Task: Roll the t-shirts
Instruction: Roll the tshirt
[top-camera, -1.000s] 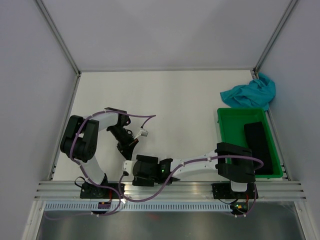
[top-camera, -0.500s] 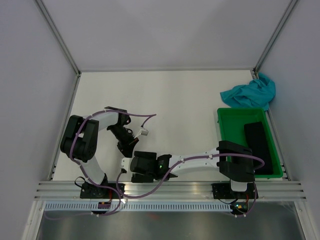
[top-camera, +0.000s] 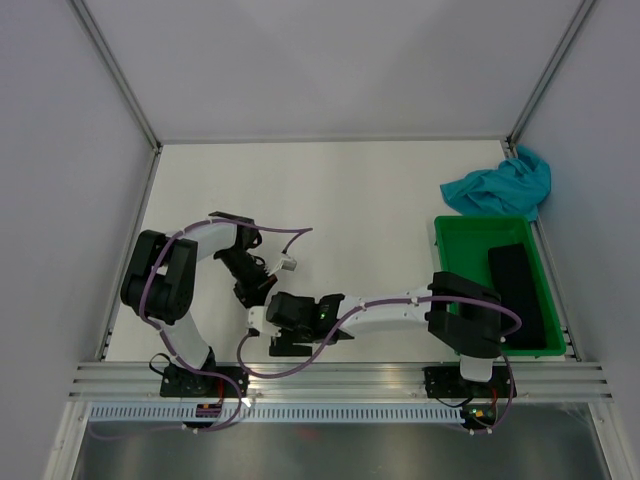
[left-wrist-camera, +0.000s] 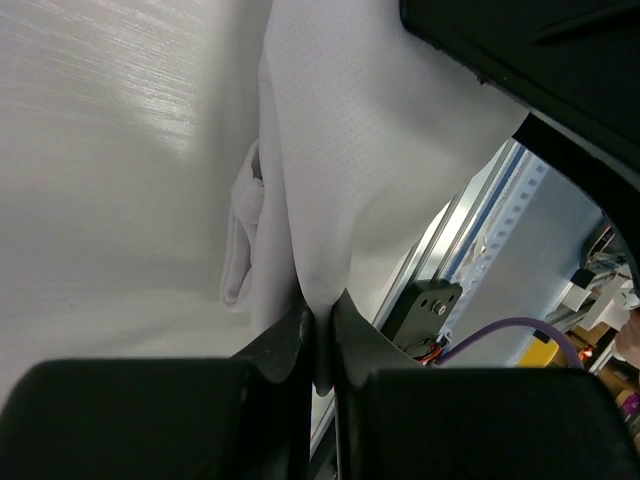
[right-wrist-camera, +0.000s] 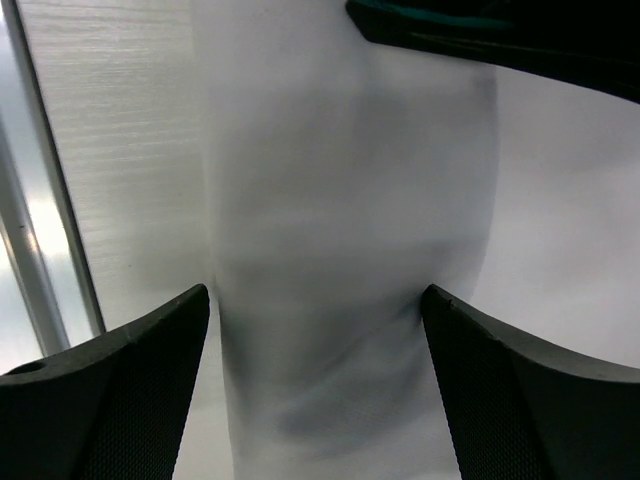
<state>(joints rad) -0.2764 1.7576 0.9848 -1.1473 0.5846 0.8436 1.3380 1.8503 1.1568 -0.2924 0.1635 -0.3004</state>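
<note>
1. Two fingers (left-wrist-camera: 287, 345) of the left gripper (left-wrist-camera: 320, 325) are pressing together on a fold of the white t-shirt (left-wrist-camera: 340, 150), pinching the thin cloth between their tips.
2. Opposite it, the right gripper (right-wrist-camera: 315, 340) is holding its own fingers (right-wrist-camera: 120, 390) wide apart, one on each side of a rolled band of the same white cloth. Whether the pads are touching the cloth cannot be told.
3. Most of the white t-shirt is lying hidden under the two wrists in the top view, near the near edge of the table (top-camera: 350, 200), left of centre.
4. Spanning leftward along that near edge, the right arm (top-camera: 390, 312) is meeting the left arm (top-camera: 165, 275), which is bending down from the left, so the grippers are sitting close together.
5. Well apart from both, the teal-blue t-shirt (top-camera: 500, 188) is lying crumpled in the far right corner, just beyond the green crate (top-camera: 462, 265).
6. One black item (top-camera: 518, 292) is resting inside the crate, along its right side.
</note>
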